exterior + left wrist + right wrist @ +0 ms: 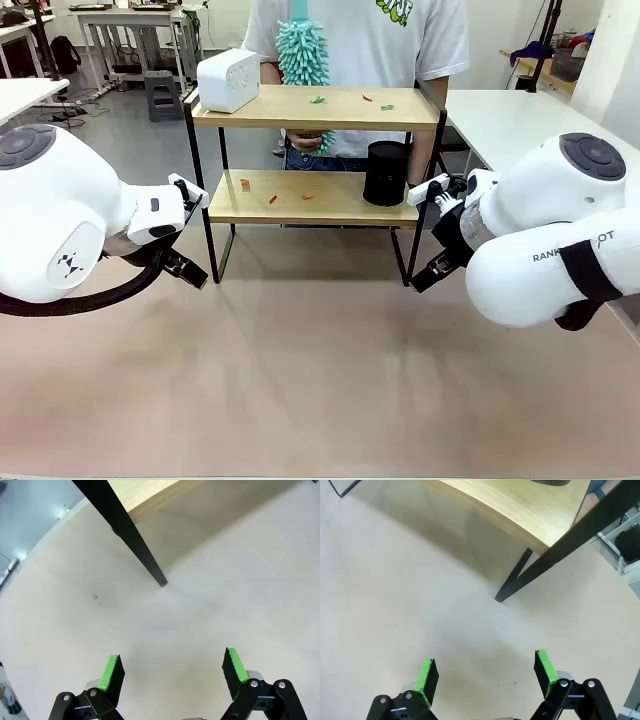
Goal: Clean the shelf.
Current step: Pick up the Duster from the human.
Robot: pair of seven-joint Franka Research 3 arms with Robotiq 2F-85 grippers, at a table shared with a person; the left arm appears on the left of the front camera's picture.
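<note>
The shelf stands on the surface, crumbs on both boards. Left gripper and right gripper hang spread and empty beside its front legs. Likely light and rigid; grasp its thin frame posts.

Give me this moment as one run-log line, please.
left hand: open, empty | right hand: open, empty | shelf: scraps on both boards | person: holds teal duster

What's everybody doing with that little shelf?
A person behind the shelf holds a fluffy teal duster. Little scraps lie on both boards, beside a white box on top and a black cylinder below. The robot's left pincer and right pincer are open and empty, low by the shelf's front legs.
</note>
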